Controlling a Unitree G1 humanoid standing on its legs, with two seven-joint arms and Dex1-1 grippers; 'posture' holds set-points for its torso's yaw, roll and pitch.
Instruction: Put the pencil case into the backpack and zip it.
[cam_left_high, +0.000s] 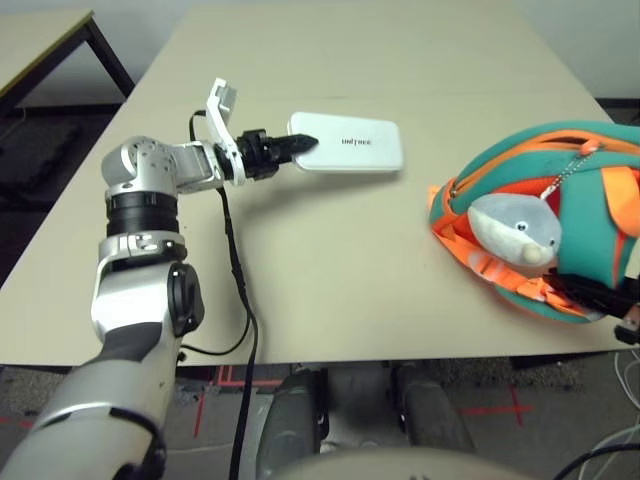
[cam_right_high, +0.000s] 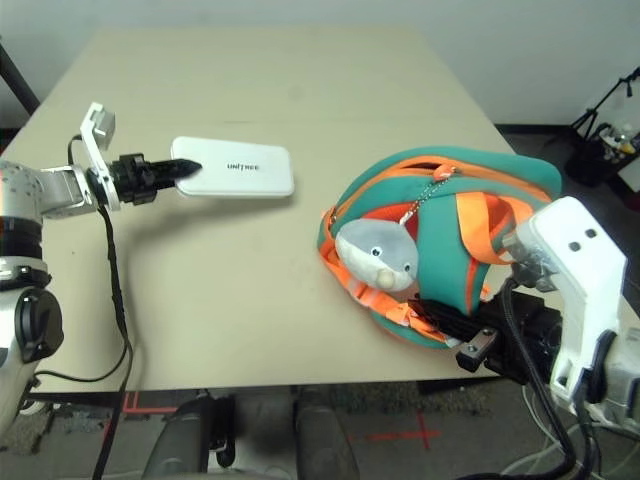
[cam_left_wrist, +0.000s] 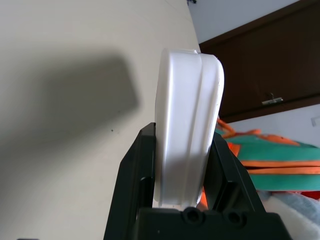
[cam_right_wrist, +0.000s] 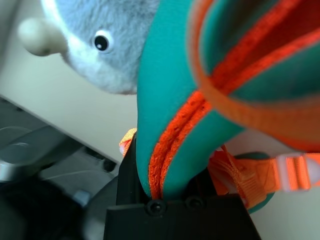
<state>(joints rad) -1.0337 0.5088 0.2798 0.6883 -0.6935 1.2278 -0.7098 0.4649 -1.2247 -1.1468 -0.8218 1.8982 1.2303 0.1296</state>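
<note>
While the left gripper (cam_left_high: 300, 146) pinches one short end of the pencil case (cam_left_high: 352, 146), its two black fingers (cam_left_wrist: 136, 175) pressed against the case's flat faces, the case stands out over the counter (cam_left_high: 330, 260) well apart from the backpack (cam_left_high: 560, 215). From the left wrist, the case rises on edge between the fingers, with bare counter beyond it and the orange-and-teal backpack past its far end. The right gripper (cam_right_wrist: 165, 170) is clamped on a teal fold of the backpack edged with orange piping, at the side of the backpack nearest the robot. The backpack lies close to the counter's near right corner, its orange straps (cam_right_high: 470, 225) looped over the teal panel and spilling toward the counter's front edge. A grey-white plush charm (cam_left_high: 515, 232) rests on the side of the backpack facing the pencil case, hung from a short bead chain. Between pencil case and backpack runs a broad strip of bare counter; beyond the backpack, the far half of the counter is likewise bare. The counter is pale beige and matte. A second table (cam_left_high: 50, 40) stands off to the left, past the counter's left edge, and dark flooring shows between them. A black cable (cam_left_high: 238, 290) hangs from the left forearm over the counter's front edge.
</note>
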